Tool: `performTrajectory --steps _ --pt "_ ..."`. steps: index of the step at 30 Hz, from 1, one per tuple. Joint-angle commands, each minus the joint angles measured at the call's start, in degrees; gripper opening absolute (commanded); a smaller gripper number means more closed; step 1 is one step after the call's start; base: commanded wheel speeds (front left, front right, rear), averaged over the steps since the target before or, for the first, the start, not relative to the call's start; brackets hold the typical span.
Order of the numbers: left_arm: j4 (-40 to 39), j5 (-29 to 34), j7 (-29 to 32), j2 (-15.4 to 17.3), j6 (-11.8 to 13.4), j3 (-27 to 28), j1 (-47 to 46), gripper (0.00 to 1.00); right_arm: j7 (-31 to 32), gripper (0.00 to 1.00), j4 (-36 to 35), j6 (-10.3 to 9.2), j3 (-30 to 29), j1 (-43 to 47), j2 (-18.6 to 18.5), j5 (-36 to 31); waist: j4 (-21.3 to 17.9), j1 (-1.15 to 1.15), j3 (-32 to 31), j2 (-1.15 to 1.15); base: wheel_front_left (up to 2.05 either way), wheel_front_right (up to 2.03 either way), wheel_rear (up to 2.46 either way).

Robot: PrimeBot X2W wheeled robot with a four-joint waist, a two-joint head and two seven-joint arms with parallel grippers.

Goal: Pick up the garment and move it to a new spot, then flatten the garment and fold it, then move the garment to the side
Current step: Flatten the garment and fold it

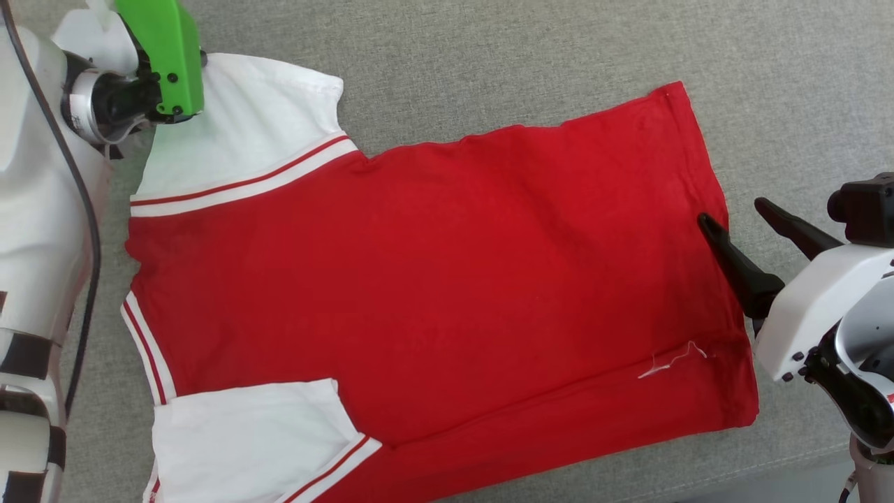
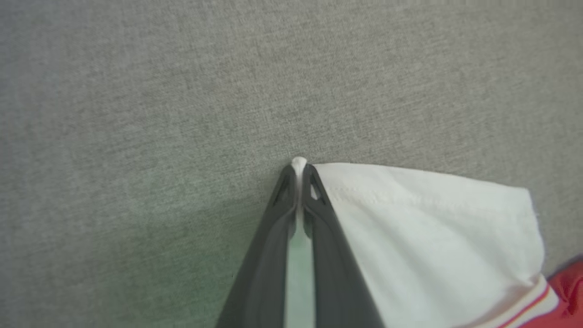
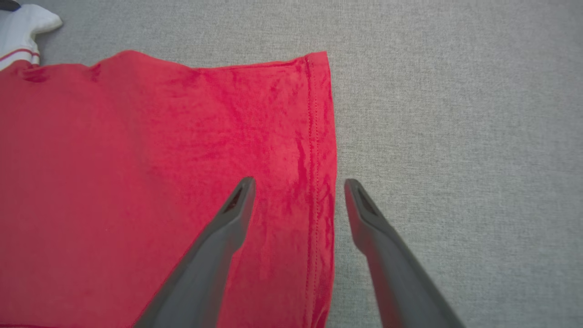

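Garment (image 1: 433, 279) sleeve pinched by left gripper (image 2: 298, 169), wrist view, right gripper (image 3: 298, 183) wide astride hem

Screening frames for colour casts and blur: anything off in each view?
Head view: even light, but a green tint on the white sleeve of the garment beside the green arm cover. Left wrist view: a green cast on the grey surface, and the left gripper blurs toward the bottom edge. Right wrist view: hem stitching sharp, the right gripper slightly soft low down.
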Motion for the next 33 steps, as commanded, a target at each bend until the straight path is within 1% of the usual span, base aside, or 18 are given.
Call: performTrajectory --steps 1,6,11,15,19,26,33 --pt "1.24 -0.22 -0.66 -1.03 -0.44 -0.53 2.08 0.0 0.03 1.0 0.1 -0.05 -0.16 -1.24 -0.23 -0.48 0.42 0.0 -0.5 0.0 0.0 0.0 0.0" --pt "0.86 -0.34 -5.61 -2.31 -1.6 -0.32 1.87 0.0 0.74 1.0 0.2 -0.05 -0.74 -2.03 -1.06 -0.11 1.58 0.0 -2.31 0.0 0.0 0.0 0.0" --pt "-1.27 -0.56 -8.1 -2.76 -2.8 -0.92 1.98 0.0 3.51 1.0 1.74 -0.05 -1.78 -4.42 -3.36 0.97 3.26 0.0 -4.24 0.0 0.0 0.0 0.0" --pt "-5.18 -0.4 -8.97 -2.03 -3.38 -1.91 2.65 0.0 6.78 1.0 5.18 -0.05 -3.22 -8.69 -4.51 2.67 5.06 0.0 -4.46 0.0 0.0 0.0 0.0" --pt "-10.73 -0.12 -8.97 -1.35 -3.62 -3.05 3.57 0.0 10.18 1.0 10.43 -0.05 -3.78 -14.3 -5.33 3.26 7.06 0.0 -3.51 0.0 0.0 0.0 0.0" --pt "-21.17 0.04 -7.82 -0.09 -2.59 -3.69 5.4 0.0 15.18 1.0 21.57 -0.05 -2.55 -24.49 -6.08 1.87 9.94 0.0 -1.01 0.0 0.0 0.0 0.0" --pt "-28.26 0.23 -6.94 1.03 -0.85 -3.82 6.83 0.0 17.67 1.0 29.49 -0.05 0.46 -27.93 -6.26 -0.11 11.55 0.0 0.3 0.0 0.0 0.0 0.0"
